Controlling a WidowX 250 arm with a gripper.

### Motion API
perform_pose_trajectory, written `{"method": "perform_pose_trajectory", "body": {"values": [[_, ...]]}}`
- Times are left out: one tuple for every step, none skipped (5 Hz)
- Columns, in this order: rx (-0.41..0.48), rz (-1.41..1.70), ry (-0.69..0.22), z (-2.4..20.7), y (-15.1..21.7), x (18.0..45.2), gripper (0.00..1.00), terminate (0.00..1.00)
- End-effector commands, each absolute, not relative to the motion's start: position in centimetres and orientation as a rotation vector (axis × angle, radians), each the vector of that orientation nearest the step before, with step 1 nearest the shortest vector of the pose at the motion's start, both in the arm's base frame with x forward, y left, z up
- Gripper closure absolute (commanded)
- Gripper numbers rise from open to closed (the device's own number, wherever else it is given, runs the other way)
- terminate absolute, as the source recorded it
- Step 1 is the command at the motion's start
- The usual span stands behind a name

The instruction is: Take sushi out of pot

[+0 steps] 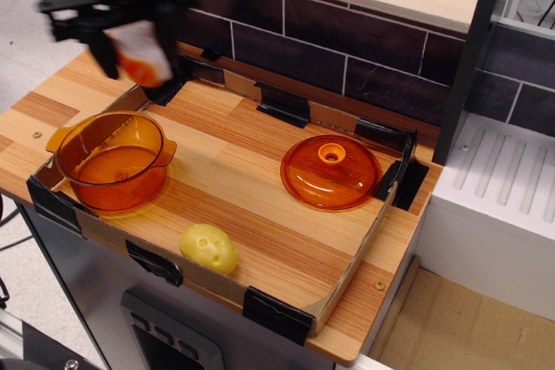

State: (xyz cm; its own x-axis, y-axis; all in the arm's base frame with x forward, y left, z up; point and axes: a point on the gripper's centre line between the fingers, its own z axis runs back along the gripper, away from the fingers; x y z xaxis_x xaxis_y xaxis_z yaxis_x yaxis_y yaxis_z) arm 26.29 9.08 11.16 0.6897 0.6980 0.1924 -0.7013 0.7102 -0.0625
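Observation:
The orange translucent pot (113, 162) stands at the left of the wooden board with nothing in it. My gripper (137, 51) is high above the board's back left, blurred by motion. It is shut on the sushi (140, 54), a white piece with an orange-red underside, held up in the air behind and slightly right of the pot.
An orange domed lid with a knob (330, 171) lies at the right of the board. A yellow dimpled lump (208, 248) sits near the front edge. A low cardboard rim (351, 266) with black tape borders the board. A dark brick wall (347, 41) stands behind.

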Motion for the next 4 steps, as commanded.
{"method": "perform_pose_trajectory", "body": {"values": [[-0.051,0.502,-0.159,11.0,3.8,26.4,1.00,0.00],[-0.029,0.419,-0.124,9.6,1.4,25.7,1.00,0.00],[-0.018,0.421,-0.079,7.5,-0.7,25.1,1.00,0.00],[-0.007,0.420,-0.045,5.1,-2.4,24.1,1.00,0.00]]}}
